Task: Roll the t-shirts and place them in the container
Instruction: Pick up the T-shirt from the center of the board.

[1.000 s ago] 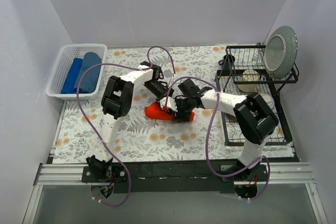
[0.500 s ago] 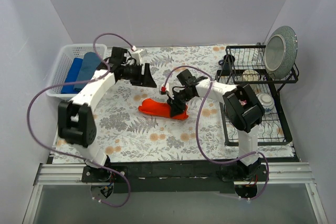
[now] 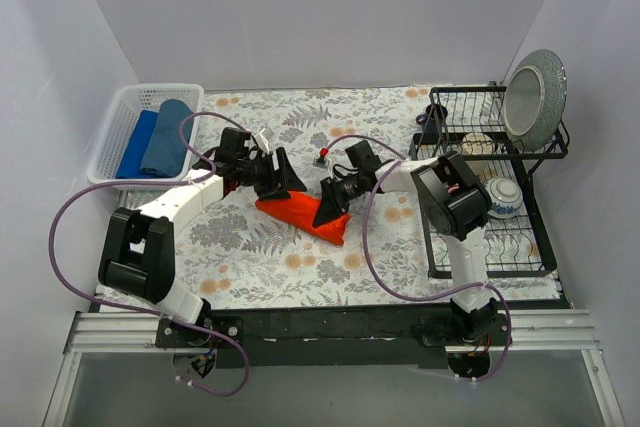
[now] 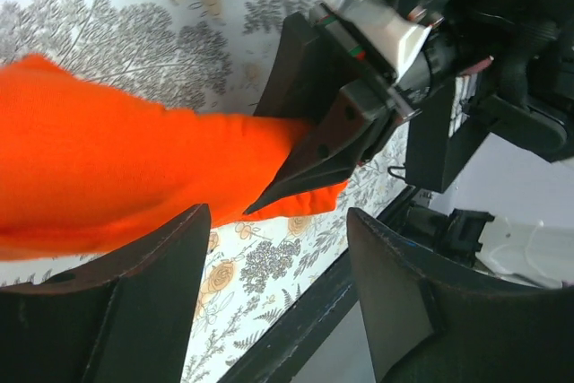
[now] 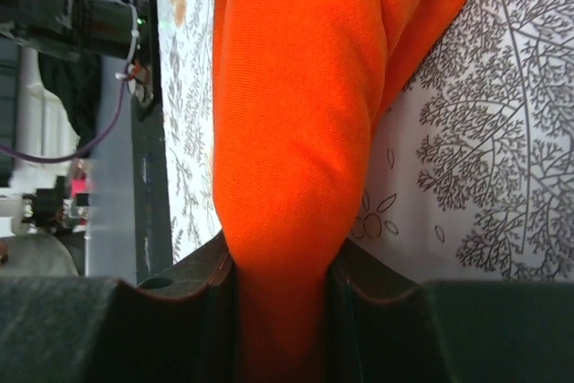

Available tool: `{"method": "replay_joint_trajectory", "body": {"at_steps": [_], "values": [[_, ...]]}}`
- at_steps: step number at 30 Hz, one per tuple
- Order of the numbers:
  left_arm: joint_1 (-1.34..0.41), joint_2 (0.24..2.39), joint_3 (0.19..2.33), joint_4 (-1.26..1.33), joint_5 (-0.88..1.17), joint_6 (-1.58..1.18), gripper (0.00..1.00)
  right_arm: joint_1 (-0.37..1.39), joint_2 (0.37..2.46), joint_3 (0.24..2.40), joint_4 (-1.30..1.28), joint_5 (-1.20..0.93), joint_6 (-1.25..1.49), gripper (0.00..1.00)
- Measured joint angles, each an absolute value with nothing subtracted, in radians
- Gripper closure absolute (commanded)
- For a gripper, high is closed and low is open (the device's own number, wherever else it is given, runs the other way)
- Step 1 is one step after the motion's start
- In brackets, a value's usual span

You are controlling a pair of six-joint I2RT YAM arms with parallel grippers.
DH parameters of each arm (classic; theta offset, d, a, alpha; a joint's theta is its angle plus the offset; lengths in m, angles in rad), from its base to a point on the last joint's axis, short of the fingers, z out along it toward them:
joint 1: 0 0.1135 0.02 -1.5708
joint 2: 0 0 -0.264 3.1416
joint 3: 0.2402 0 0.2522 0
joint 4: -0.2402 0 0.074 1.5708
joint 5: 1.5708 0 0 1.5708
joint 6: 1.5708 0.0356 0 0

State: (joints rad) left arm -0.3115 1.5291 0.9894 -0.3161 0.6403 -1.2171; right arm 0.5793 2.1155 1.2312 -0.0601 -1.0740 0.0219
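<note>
The orange-red t-shirt (image 3: 298, 215) lies as a rolled bundle in the middle of the floral mat. My right gripper (image 3: 331, 207) is shut on its right end; in the right wrist view the orange fabric (image 5: 296, 123) fills the gap between both fingers. My left gripper (image 3: 283, 180) is open at the bundle's upper left, its jaws spread wide and holding nothing; its own view shows the shirt (image 4: 117, 177) and the right gripper's fingers (image 4: 327, 145) pinching it. Two rolled blue t-shirts (image 3: 160, 137) lie in the white basket (image 3: 112, 175) at the far left.
A black dish rack (image 3: 447, 247) stands at the right with a grey-green plate (image 3: 534, 97) upright in it and bowls (image 3: 500, 195) inside. Purple cables loop from both arms over the mat. The black table rail (image 3: 330, 322) runs along the front.
My left arm has swung from beside the basket to the shirt's upper left end. My right gripper stays on the shirt, which has shifted slightly down and left.
</note>
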Motion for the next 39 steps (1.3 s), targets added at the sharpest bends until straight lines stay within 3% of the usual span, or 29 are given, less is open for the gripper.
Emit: {"method": "replay_joint_trajectory", "body": {"at_steps": [8,17,25,39], "values": [[-0.402,1.57,1.043,-0.4,0.468,-1.351,0.33,0.576,2.153,1.237,0.034,-1.108,0.143,0.99],[-0.473,1.613,1.094,-0.538,0.282,-1.503,0.16,0.573,2.153,1.243,0.04,-1.067,0.163,0.99],[-0.474,1.622,1.104,-0.561,0.145,-1.648,0.17,0.571,2.089,1.173,0.105,-0.945,0.213,0.99],[-0.472,1.762,1.115,-0.502,0.155,-1.808,0.24,0.617,2.057,1.169,0.107,-0.842,0.184,0.99]]}}
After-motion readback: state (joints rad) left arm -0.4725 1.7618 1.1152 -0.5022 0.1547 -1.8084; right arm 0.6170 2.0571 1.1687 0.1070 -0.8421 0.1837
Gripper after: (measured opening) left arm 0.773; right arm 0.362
